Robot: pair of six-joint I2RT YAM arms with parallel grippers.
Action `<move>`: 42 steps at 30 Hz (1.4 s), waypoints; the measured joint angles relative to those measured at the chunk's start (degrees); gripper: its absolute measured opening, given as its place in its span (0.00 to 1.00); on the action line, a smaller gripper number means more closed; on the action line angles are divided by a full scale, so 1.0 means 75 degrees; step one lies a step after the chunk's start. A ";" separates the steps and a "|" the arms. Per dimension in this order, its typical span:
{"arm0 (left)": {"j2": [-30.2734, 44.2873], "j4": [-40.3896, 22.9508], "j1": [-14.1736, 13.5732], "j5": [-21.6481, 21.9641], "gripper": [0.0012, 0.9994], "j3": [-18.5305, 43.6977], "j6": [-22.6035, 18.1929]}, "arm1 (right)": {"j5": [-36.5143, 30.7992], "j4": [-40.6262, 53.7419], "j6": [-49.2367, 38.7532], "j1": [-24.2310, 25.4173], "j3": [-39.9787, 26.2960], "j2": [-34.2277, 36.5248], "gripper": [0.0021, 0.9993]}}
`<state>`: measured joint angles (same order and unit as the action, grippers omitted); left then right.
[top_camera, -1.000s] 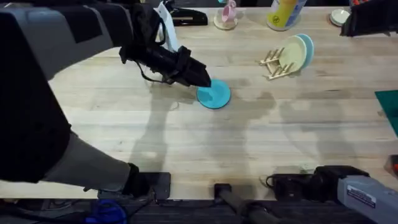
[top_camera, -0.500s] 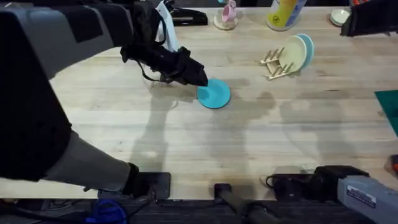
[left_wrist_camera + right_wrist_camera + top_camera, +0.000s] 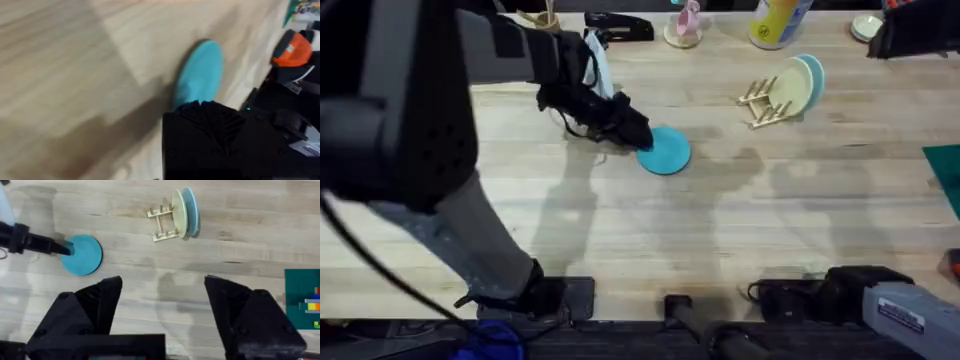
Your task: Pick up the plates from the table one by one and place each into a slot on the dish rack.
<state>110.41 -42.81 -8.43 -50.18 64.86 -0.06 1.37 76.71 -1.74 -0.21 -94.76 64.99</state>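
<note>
The left gripper (image 3: 642, 138) reaches the near-left rim of the turquoise plate (image 3: 666, 151), the last plate lying flat on the butcher-block table (image 3: 740, 220); its fingers are closed (the left wrist view has one dark finger over the plate's edge). The dish rack (image 3: 766, 104) stands well beyond the plate from that gripper, off to the right, already holding a pale yellow plate (image 3: 794, 86) and a light blue plate (image 3: 814, 76) upright between its pegs. The right gripper (image 3: 162, 297) hangs high above the table with its jaws spread wide and nothing between them. A clean pickup likely calls for one finger under the thin rim, a firm pinch, then a lift that tips the plate upright before it goes to a free slot
</note>
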 joint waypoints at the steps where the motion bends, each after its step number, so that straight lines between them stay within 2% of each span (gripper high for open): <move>1: 0.0150 0.0024 0.0000 0.0027 0.04 0.0000 0.0017 | 0.0000 0.0000 0.0000 0.0000 0.0000 0.0000 0.99; 9: 0.0566 0.0048 0.0064 -0.0484 0.04 0.0052 0.0070 | 0.0000 0.0000 0.0000 0.0000 0.0000 0.0000 0.99; 24: 0.0574 0.0056 0.0064 -0.0506 0.04 0.0052 0.0073 | 0.0013 0.0009 0.0000 0.0000 0.0000 0.0000 0.99; 27: 0.0574 0.0056 0.0064 -0.0506 0.04 0.0052 0.0073 | 0.0260 0.0012 0.0060 0.0000 0.0000 0.0000 0.99; 36: 0.0574 0.0056 0.0061 -0.0506 0.04 0.0052 0.0075 | 0.1169 0.0329 0.1023 -0.0013 0.0075 0.0310 0.99; 42: 0.0574 0.0056 0.0064 -0.0506 0.04 0.0052 0.0073 | 0.1283 -0.0052 0.1800 -0.0218 0.1003 0.0417 0.99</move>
<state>114.72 -42.39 -7.94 -53.98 65.25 0.49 10.99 76.31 11.76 -1.85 -87.24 68.12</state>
